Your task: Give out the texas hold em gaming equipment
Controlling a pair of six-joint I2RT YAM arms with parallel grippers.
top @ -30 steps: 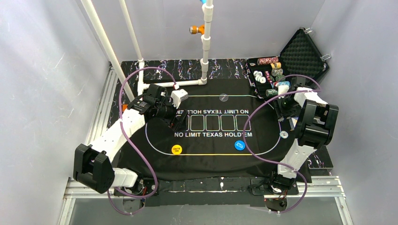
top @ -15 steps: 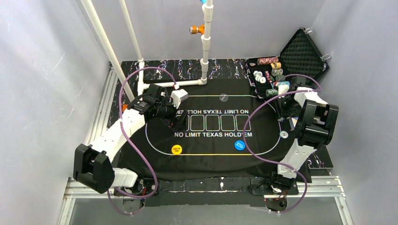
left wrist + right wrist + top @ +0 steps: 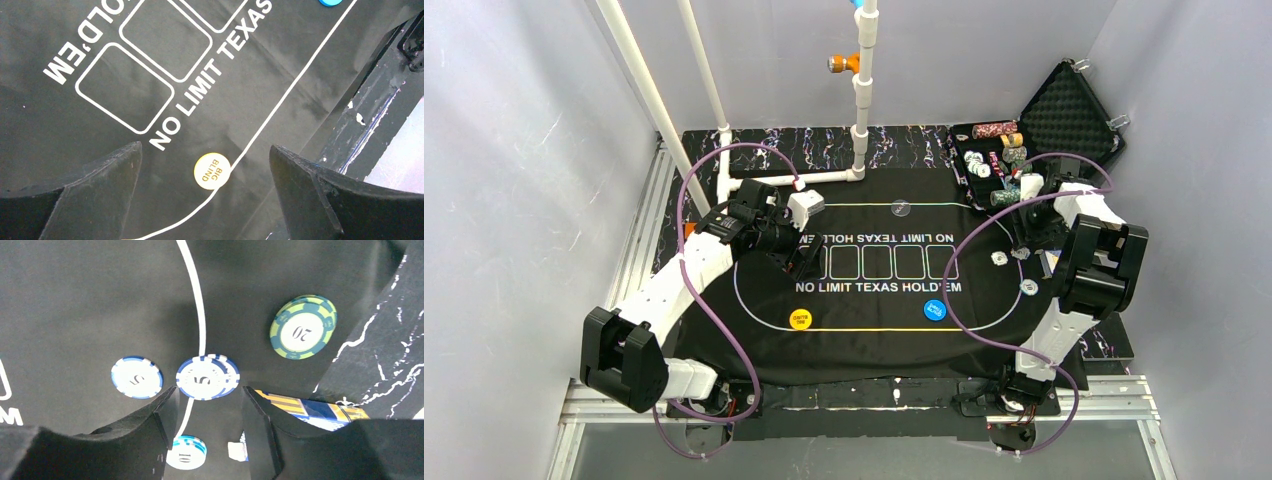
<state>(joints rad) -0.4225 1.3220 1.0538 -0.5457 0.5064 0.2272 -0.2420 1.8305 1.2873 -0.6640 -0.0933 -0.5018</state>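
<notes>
In the right wrist view several poker chips lie on the black mat (image 3: 75,300). A white and blue "5" chip (image 3: 136,377) lies alone. Two stacked "5" chips (image 3: 206,377) sit on the white line just ahead of my right gripper (image 3: 209,405), which is open and empty. A "10" chip (image 3: 186,452) lies on the mat below the gap, and a green "20" chip (image 3: 303,333) is farther off. From the top, a white chip (image 3: 999,258) lies left of the right gripper (image 3: 1022,243). My left gripper (image 3: 204,146) hangs wide open over the yellow "BIG BLIND" disc (image 3: 211,170).
The black foam-lined case (image 3: 1064,115) stands open at the back right with more chips (image 3: 996,129) inside. A blue disc (image 3: 935,310) and the yellow disc (image 3: 801,319) sit near the mat's front line. A blue and yellow printed box (image 3: 310,407) lies by the right finger.
White chips have appeared on the mat just left of the right gripper, which shifted slightly and let them go. The left arm has not moved.
</notes>
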